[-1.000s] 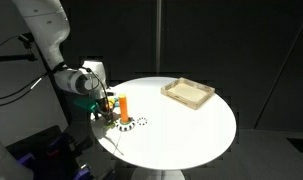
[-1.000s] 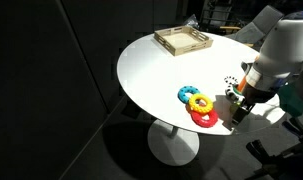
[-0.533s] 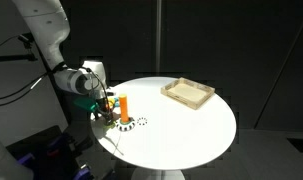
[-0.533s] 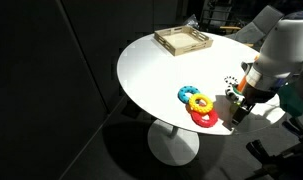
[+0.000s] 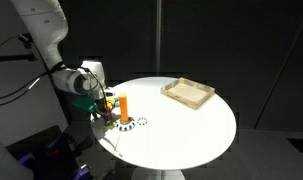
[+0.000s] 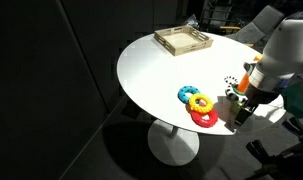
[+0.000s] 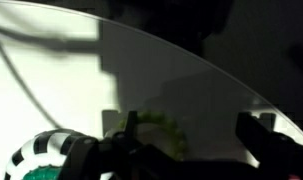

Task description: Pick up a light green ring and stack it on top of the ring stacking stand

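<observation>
The light green ring (image 7: 159, 133) lies on the white table, seen dimly in the wrist view just inside my left finger (image 7: 124, 148). My gripper (image 7: 191, 142) is open, with its fingers wide apart and low over the table. The right finger (image 7: 261, 136) stands clear of the ring. The ring stacking stand (image 5: 122, 105), an upright orange peg, is right beside my gripper (image 5: 108, 113) at the table's edge. In an exterior view my gripper (image 6: 239, 108) hides most of the stand. The ring is not round the peg's foot.
A black-and-white speckled ring (image 5: 142, 123) lies next to the stand, whose black-and-white foot shows in the wrist view (image 7: 46, 156). Blue, yellow and red rings (image 6: 198, 104) lie bunched near the table's edge. A wooden tray (image 5: 188, 93) sits at the far side.
The arm has shifted very slightly in an exterior view. The rings, stand and tray have not moved.
</observation>
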